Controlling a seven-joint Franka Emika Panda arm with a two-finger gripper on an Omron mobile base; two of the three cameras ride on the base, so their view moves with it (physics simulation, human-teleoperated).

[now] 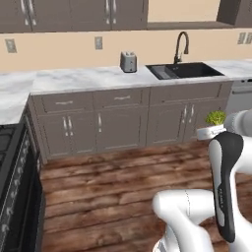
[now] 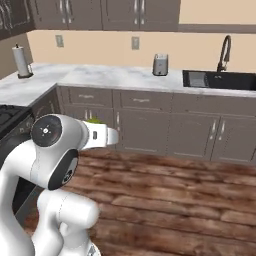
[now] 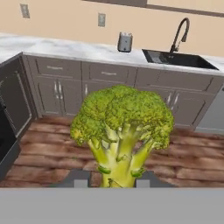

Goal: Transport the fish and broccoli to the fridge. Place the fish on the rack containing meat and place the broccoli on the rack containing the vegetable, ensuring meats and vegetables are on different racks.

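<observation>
In the hand view the broccoli (image 3: pixel 122 118) looms large: a bright-green bumpy head on a pale-green stalk, upright between the dark fingertips (image 3: pixel 81 178). My gripper (image 3: pixel 111 180) is shut on its stalk. From the left base view the broccoli (image 1: pixel 215 117) peeks above the white hand at the right, with the gripper (image 1: pixel 209 131) held over the wooden floor. In the right base view a sliver of the broccoli (image 2: pixel 93 120) shows behind the gripper (image 2: pixel 111 136). The fish, the fridge and its racks are out of view.
Ahead runs a marble counter (image 1: pixel 88 78) over grey cabinets (image 1: pixel 123 123), carrying a toaster (image 1: pixel 128 62) and a black sink (image 1: pixel 184 70) with a faucet. A dark stove (image 1: pixel 12 162) stands at the left. A paper towel roll (image 2: pixel 21 61) sits on the corner counter. Wooden floor (image 1: pixel 108 182) lies between.
</observation>
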